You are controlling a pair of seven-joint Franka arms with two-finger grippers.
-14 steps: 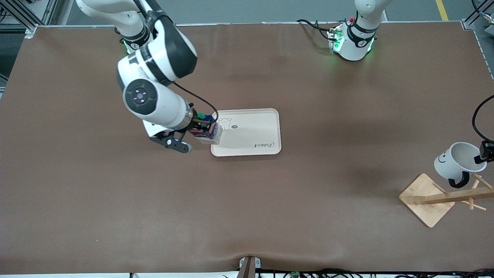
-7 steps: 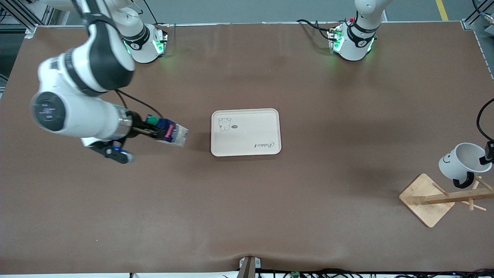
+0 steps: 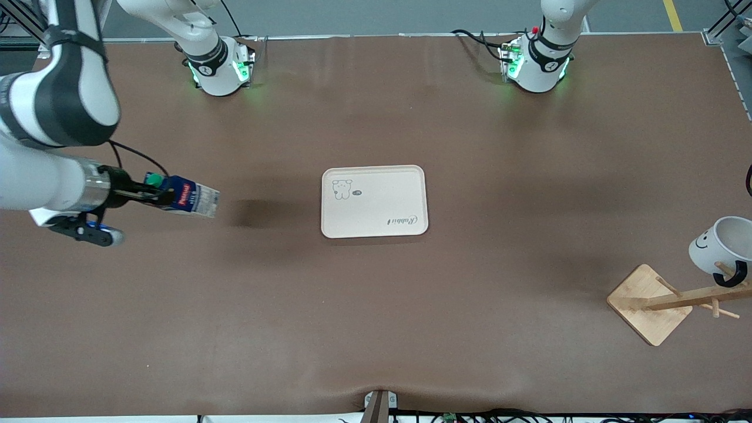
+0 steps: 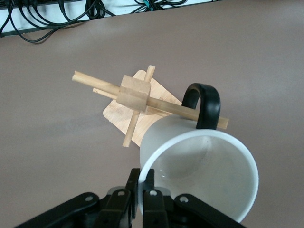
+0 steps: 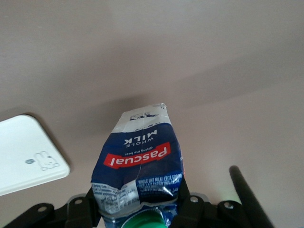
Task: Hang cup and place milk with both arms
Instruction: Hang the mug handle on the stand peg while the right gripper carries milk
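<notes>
Beside the empty tray (image 3: pixel 376 202), milk (image 3: pixel 189 200) (gripper-held, tilted, aloft).

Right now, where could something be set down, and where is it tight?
The tray surface is bare, as is the broad table strip between it and the front camera. It is crowded at the rack, where the left claw holds the cup. The right claw holds the milk aloft.

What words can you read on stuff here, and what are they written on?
"Pascual": red band on the milk carton, held sideways in the right gripper.
"WHOLE MILK": carton, beside the red band.
Smaller print on the carton: too small to read.
"Rabbit": cursive, on the tray.
The tiny mark beside the tray's bear drawing: too small to read.
The cup: a smiley face only, no words.
</notes>
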